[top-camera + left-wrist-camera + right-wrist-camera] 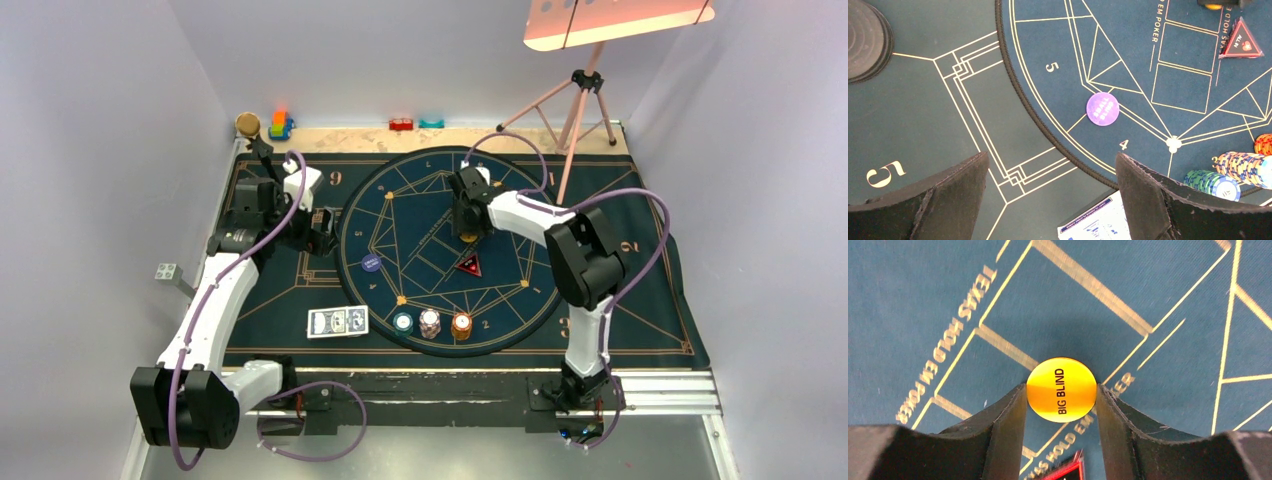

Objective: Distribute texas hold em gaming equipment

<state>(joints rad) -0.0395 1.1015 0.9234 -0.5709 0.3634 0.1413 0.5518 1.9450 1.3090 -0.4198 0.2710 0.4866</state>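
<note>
My right jaws are clamped on the yellow BIG BLIND disc (1061,389), one finger pressed against each side of its rim. The disc is held face up above the round Texas Hold'em mat (520,300), near its middle, over the gold lettering. Just on my near side of it sits the red triangle token (468,265), flat on the mat and apart from the disc.

My left jaws are spread wide and hold nothing. They hang over the left edge of the round mat, where it overlaps the dark rectangular layout (270,300) that covers the counter. Ahead of them, inside the round mat's rim, the purple SMALL BLIND disc (1102,109) lies flat on a gold line, well clear of both fingers.

Along the near edge of the round mat stand three chip stacks in a row: teal (402,322), white-pink (429,323) and orange (461,326). Just left of them, on the rectangular layout, the playing cards (337,322) lie showing mostly white with blue printing.
</note>
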